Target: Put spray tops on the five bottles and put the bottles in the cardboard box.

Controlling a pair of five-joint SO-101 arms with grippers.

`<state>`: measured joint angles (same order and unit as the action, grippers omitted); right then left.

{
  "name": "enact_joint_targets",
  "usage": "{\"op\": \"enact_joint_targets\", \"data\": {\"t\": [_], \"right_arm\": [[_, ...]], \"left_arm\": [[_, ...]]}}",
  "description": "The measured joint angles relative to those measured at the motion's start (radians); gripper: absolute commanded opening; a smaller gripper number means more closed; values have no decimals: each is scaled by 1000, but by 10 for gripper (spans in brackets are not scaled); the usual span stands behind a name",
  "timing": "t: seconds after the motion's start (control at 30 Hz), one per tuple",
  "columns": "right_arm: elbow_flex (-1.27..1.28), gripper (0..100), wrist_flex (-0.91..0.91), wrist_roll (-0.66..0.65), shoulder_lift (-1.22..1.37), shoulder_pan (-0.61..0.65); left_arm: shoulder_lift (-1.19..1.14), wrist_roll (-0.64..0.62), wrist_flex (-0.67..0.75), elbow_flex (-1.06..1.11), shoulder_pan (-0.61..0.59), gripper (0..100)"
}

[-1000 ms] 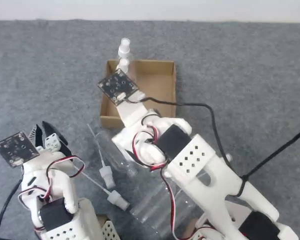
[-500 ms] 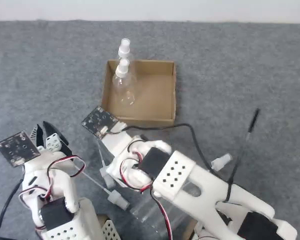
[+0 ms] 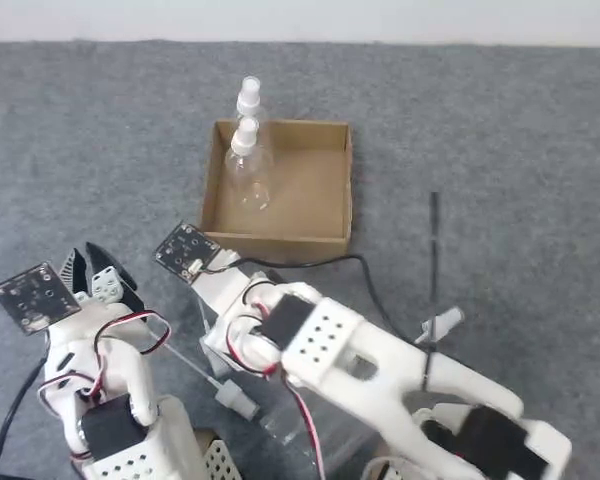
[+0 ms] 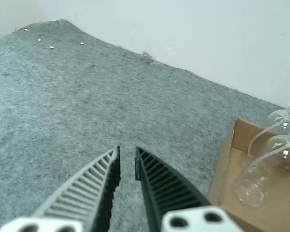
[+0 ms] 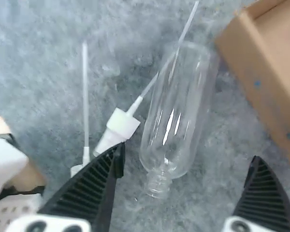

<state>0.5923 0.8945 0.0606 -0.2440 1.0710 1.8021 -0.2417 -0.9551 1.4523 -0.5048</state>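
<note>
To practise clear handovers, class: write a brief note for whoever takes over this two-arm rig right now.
Left end effector: slightly open, empty, over the grey mat.
Right end effector: wide open, empty, above an untopped bottle lying beside loose spray tops, near the cardboard box.
Done: two topped bottles stand in the box.
Left: top and box the other three.

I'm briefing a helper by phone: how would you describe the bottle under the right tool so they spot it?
Find the cardboard box. Just outside it, on the grey mat, a clear bottle lies on its side between the open fingers of the right tool. Unlike the two capped bottles at the box, its neck is bare: no spray top.
</note>
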Motion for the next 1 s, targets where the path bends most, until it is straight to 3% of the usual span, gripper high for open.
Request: {"op": "enact_joint_targets", "data": {"t": [0.4,0.67,1.0], "right_arm": [[-169,327,-5,0,285,-21],[-187,136,-5,0,321,-21],[-196,102,18,0,321,-35]], "left_arm": [[0,0,0,0,0,48],[0,0,0,0,0,48],[0,0,0,0,0,48]]}}
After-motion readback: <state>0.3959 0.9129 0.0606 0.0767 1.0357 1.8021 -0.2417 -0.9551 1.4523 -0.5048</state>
